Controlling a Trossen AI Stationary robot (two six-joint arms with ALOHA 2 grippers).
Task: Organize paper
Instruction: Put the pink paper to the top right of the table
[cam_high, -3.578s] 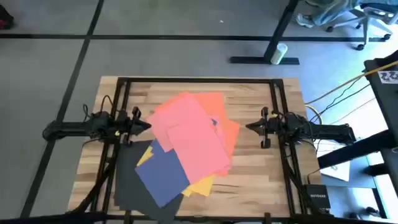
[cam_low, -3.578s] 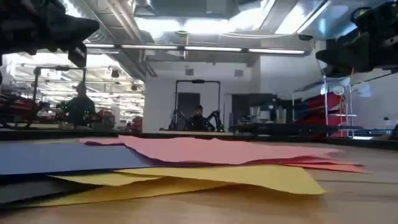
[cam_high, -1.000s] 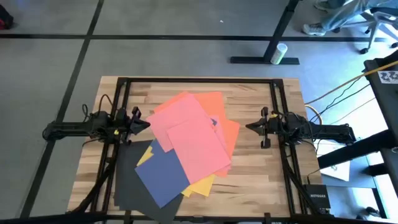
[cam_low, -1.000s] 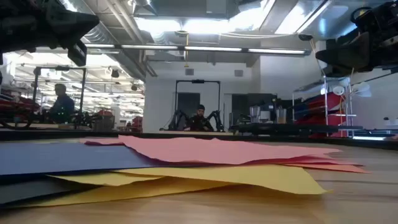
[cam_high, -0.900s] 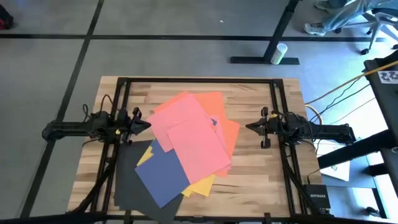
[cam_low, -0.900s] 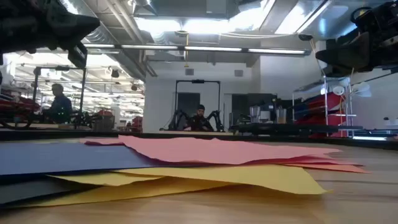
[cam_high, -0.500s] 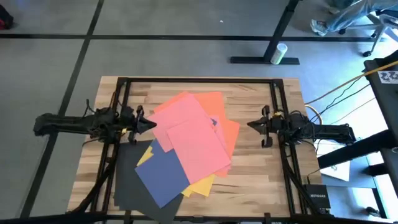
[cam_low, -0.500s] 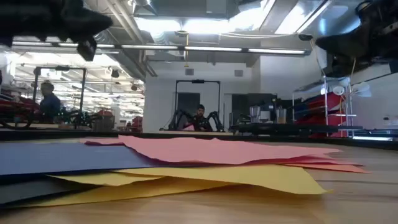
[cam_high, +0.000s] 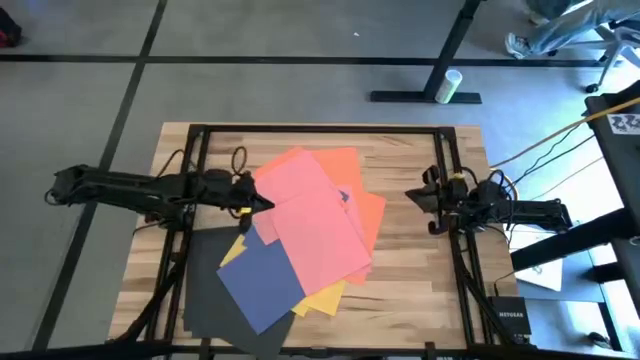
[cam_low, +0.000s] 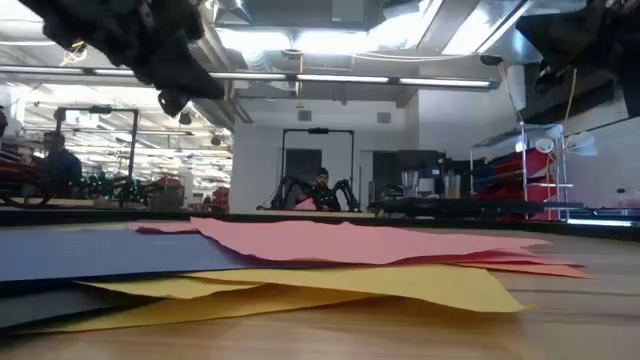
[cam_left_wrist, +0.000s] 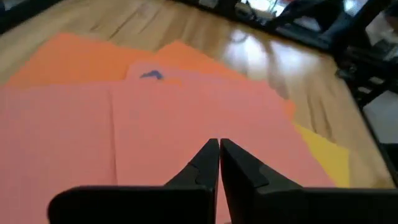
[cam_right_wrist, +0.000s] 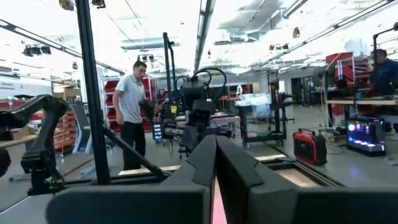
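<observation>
Left pincer closed, high over paper

matte paper, glossy wood table

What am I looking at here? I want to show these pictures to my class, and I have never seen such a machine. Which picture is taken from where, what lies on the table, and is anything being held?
It is a robot with two dark arms at a wooden table. Each arm ends in a two-finger gripper.

One picture looks straight down from above, one looks level across the tabletop, and one comes from a camera on each wrist.

On the table lies a loose, overlapping pile of coloured paper: pink sheets on top, then orange, navy blue, yellow and dark grey-black.

The left gripper reaches over the pink paper's edge, fingers shut. The right gripper waits beside the pile, also shut. Neither holds anything.
</observation>
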